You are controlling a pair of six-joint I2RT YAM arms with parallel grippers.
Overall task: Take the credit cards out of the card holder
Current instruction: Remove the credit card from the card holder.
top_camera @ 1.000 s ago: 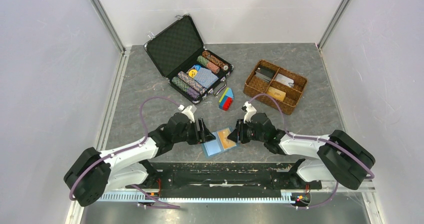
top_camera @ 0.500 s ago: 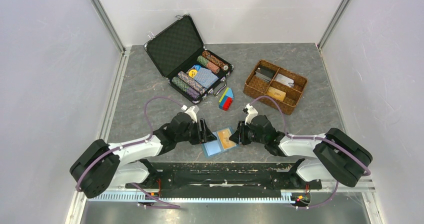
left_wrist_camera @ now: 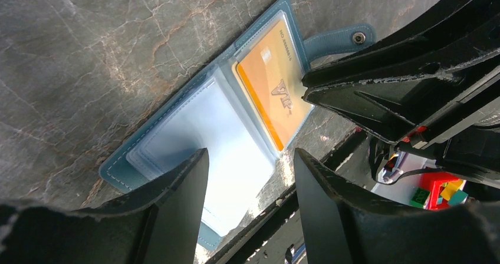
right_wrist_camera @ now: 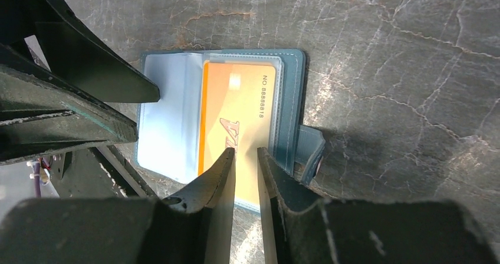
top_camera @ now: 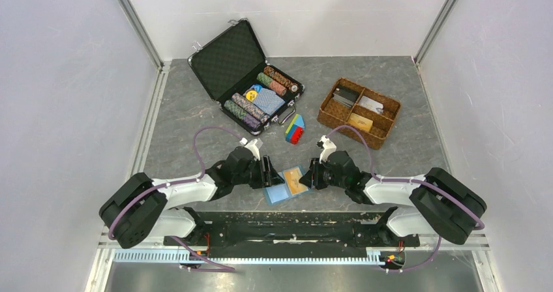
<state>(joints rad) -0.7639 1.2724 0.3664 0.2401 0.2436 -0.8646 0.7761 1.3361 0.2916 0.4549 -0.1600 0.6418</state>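
The card holder point(top_camera: 277, 192) lies open and flat on the grey table point(top_camera: 189, 109), low in the middle of the top view, between the two grippers; its snap tab point(right_wrist_camera: 308, 149) sticks out from the right edge in the right wrist view. The orange-yellow credit card point(right_wrist_camera: 236, 99) sits in the clear pocket of the half next to the tab; the other half shows only pale blue sleeve.

The left gripper point(left_wrist_camera: 250, 153) hangs over that pale half with its fingers spread and nothing between them; whether they touch the sleeve cannot be told. The right gripper point(right_wrist_camera: 246, 152) points at the face of the orange card, its fingers drawn near together with a slim gap showing; no card is pinched, and it lies flat in its pocket.

Towards the upper middle of the top view stands an open black chip case point(top_camera: 228, 60); a brown wicker tray point(top_camera: 326, 113) is at the upper right; a few coloured toy bricks point(top_camera: 295, 130) lie between them.
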